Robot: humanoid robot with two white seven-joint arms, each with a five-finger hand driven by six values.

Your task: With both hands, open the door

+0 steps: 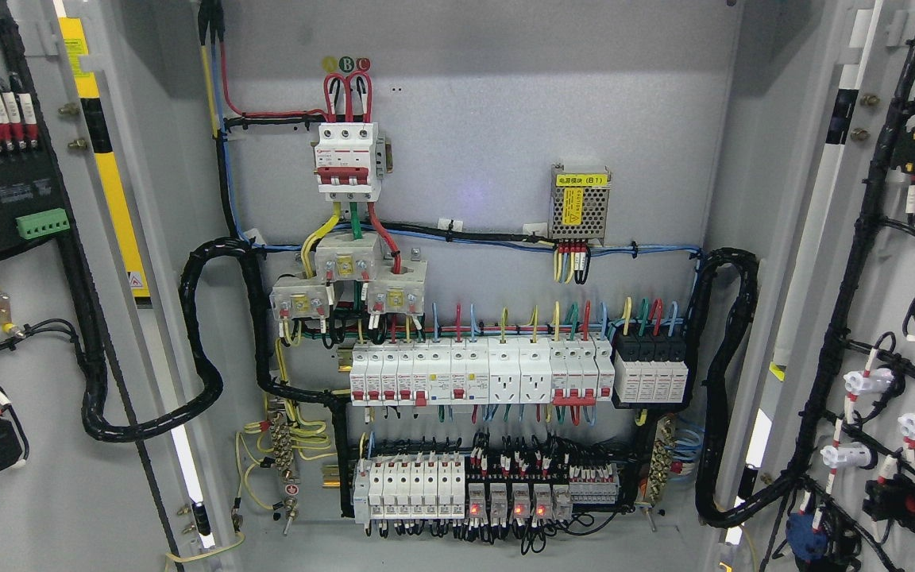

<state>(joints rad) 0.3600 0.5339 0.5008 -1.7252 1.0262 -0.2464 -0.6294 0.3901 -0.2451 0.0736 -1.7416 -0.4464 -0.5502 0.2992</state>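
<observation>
A grey electrical cabinet fills the head view with both doors swung wide open. The left door (36, 445) shows its inner face at the picture's left, with terminal blocks and black cable. The right door (902, 103) shows its inner face at the right, carrying switches and wiring looms. Between them the back panel (489, 119) is exposed. Neither of my hands or arms appears anywhere in the picture.
On the back panel sit a three-pole main breaker (348, 163), a small power supply (579, 202), a row of white breakers (481, 373) and a lower row of relays (489, 496) with red lights. Thick black conduits (203, 381) loop to each door.
</observation>
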